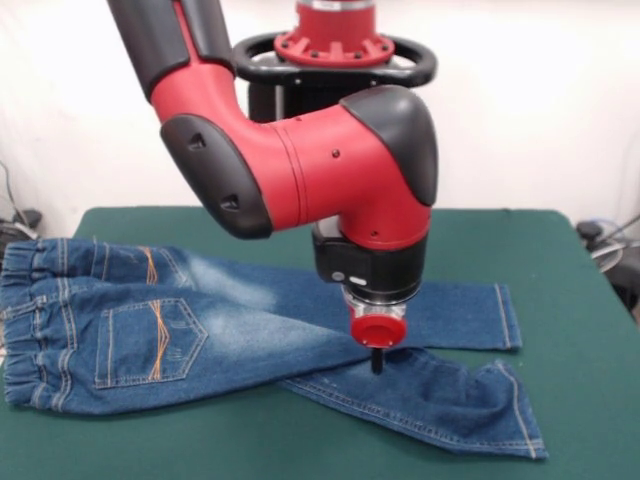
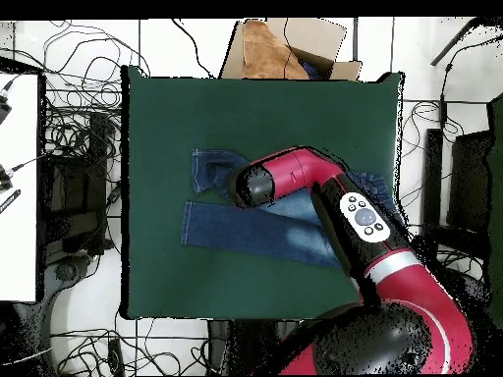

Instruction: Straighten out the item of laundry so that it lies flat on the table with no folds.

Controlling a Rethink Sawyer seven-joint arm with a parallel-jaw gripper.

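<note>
The table is the widest thing here, its dark green top reaching well past the jeans on every side but the waistband's. On it lies the pair of blue denim jeans, back side up in the front view, with the gathered elastic waistband at the picture's left end, near the table's left edge, and the two legs running off to the right. The legs are not laid out apart: the near leg slants away from the seat toward the table's front edge, crossing at its upper part with the far leg, which lies straighter and ends in a hem closer to the table's middle. Faded pale patches show on the seat and thighs, and orange stitching marks the back pocket. Above the jeans hangs the red and black arm, its bulky elbow bent over the cloth. The gripper points straight down under a red round collar, its dark tip at the jeans where the two legs meet; whether the fingers are spread or pressed together cannot be told from either view. In the overhead view the arm covers that same spot on the jeans.
</note>
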